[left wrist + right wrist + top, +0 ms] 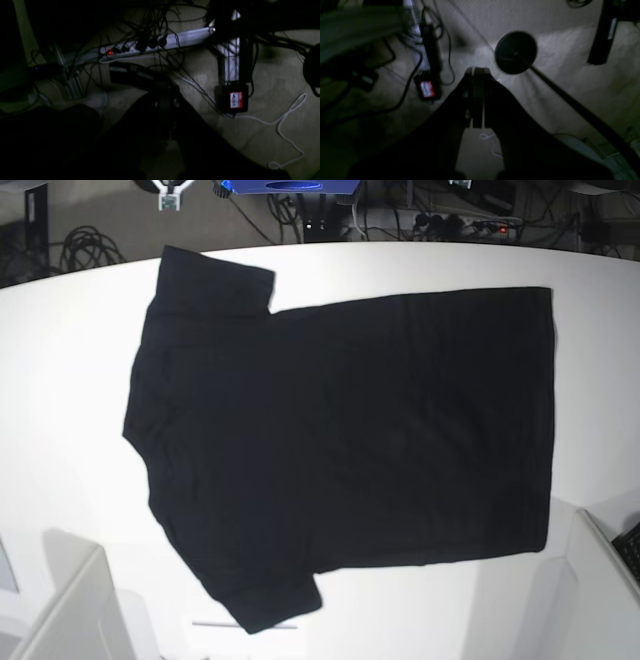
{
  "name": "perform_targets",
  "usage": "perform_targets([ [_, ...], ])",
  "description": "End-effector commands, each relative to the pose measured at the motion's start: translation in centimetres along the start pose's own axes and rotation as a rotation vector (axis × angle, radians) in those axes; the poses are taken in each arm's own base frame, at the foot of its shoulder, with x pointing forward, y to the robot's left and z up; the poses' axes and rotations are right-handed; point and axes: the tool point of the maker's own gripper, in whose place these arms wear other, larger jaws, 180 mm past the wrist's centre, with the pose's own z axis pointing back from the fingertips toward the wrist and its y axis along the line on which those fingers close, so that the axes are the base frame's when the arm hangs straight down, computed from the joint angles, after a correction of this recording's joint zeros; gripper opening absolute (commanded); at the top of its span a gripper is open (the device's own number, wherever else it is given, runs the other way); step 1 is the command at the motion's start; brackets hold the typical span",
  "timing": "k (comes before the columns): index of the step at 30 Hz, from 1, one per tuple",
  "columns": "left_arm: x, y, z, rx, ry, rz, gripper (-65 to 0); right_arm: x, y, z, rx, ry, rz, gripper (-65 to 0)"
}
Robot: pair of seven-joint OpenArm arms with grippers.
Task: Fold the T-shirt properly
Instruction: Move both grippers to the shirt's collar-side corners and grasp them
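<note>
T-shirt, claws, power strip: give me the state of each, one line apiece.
T-shirt: spread flat on the white table, plain black side up, unfolded, no claw on it.
Left claw: shut, holding nothing, above the floor.
Right claw: shut, holding nothing, above the floor.
Power strip: red light lit, plugs in it.

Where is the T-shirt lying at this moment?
In the base view, the black T-shirt lies flat on the white table, with its sleeves toward the picture's left.
</note>
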Motion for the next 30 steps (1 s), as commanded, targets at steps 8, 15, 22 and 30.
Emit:
perform_targets([
  [8,4.6,2.6,5.5,-0.004,-0.173,0.102,-65.0,2.2,-3.0,5.4,-0.090,-0.089,-0.082,-65.0],
  [15,9.8,6.2,10.6,0.015,-0.317,0.132,-65.0,8.6,-6.9,9.3,-0.190,-0.220,-0.128,-65.0],
  [22,15.6,11.0,15.6,0.152,-0.491,0.125,-65.0,17.1,-6.3,14.8,-0.112,-0.401,-0.253,-65.0],
  [30,18.3,15.0,17.6,0.295,-0.595,0.163,-65.0,21.6,-1.0,15.4,0.240,-0.443,-0.352,-65.0],
])
